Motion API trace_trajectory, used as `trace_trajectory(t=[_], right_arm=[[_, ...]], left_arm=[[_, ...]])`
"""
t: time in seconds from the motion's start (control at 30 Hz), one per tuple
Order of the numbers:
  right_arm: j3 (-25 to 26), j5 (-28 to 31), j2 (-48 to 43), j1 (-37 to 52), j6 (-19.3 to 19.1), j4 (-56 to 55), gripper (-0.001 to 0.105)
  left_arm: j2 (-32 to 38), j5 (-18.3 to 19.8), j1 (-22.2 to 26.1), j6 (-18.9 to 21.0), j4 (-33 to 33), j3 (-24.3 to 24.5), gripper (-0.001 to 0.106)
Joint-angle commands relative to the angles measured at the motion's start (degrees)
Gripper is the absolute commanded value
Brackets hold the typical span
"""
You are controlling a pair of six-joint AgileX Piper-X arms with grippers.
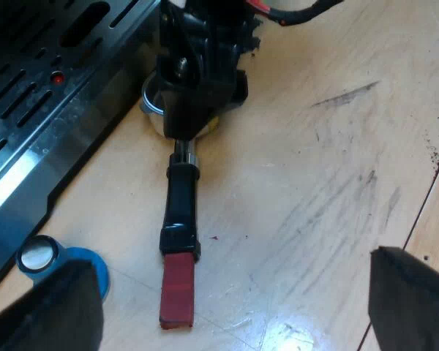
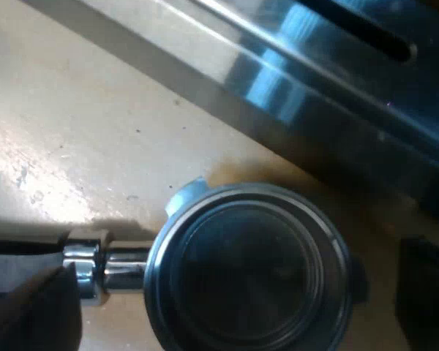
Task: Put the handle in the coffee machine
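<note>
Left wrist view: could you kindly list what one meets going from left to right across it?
Blue tamper → holder's red-ended handle → bare wooden table.

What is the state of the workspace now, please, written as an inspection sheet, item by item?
Surface: wooden table, scuffed with dark marks.
Job's things: metal holder lies flat on the table beside the espresso machine, not locked in.
Clutter: blue tamper by the machine's base.
Grippers: left gripper open, over the table near the holder's red end; right gripper open, astride the holder's basket.
Cables: black and red cable at the top of the left wrist view.
Surroundings: nothing seen.
</note>
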State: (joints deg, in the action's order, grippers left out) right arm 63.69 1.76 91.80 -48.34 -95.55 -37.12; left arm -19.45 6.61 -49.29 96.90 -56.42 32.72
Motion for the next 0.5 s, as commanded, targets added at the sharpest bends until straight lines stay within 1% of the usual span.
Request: trace_trajectory(t=[0.03,0.2,0.4,0.5], right_arm=[[0.6,-0.5,1.1,0.2,-1.1,0.3,0.087],[0.6,-0.8,2.2,1.5,-0.6,0.9,0.087],[0.6,-5.8,2.4,4.4,0.0,0.9,0.087],[0.6,-6.8,2.4,5.0,0.0,0.9,0.087]], left_arm=[[-0.1,-0.4,-0.2,0.1,0.5,0.5,0.075],[-0.1,-0.4,-0.2,0.1,0.5,0.5,0.075],[-0.1,-0.4,-0.2,0.1,0.5,0.5,0.075],[-0.1,-0.4,-0.2,0.1,0.5,0.5,0.075]])
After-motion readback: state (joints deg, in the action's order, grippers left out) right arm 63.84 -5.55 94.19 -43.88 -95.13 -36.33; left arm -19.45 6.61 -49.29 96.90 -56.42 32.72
